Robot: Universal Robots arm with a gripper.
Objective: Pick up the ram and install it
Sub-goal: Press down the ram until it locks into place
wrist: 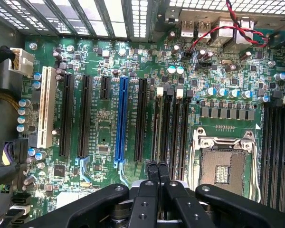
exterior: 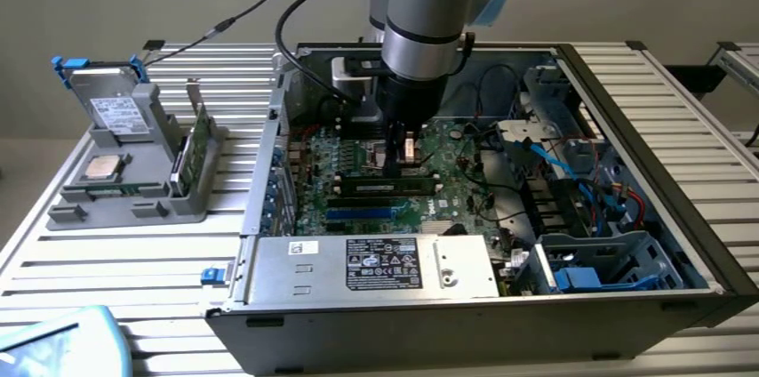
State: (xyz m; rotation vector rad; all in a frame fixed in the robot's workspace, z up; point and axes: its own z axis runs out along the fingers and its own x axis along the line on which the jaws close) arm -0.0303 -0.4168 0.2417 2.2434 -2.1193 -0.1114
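Gripper [wrist: 157,172]: fingers pressed together with nothing between them, tips down just above the motherboard's memory slots.
Arm [exterior: 433,12]: reaching straight down into the open computer case [exterior: 664,155] from above.
Ram [exterior: 383,188]: lying seated in a slot on the motherboard [exterior: 355,164], lengthwise across the exterior view, directly below the gripper; in the wrist view, a thin dark edge running from the fingertips along one of the slots.
Memory slots [wrist: 173,128]: black, side by side, white latches at their far ends, just beside the empty processor socket [wrist: 223,164].
Expansion slots: one blue slot [wrist: 120,121] among black ones, a white slot [wrist: 46,107] further out.
Power supply [exterior: 373,266]: silver box with a label, at the near edge of the case in the exterior view.
Grey holder [exterior: 131,172]: on the slatted table at the exterior view's left, well apart from the case, carrying a square silver processor chip [exterior: 105,166] and a green expansion card [exterior: 190,150] standing on edge.
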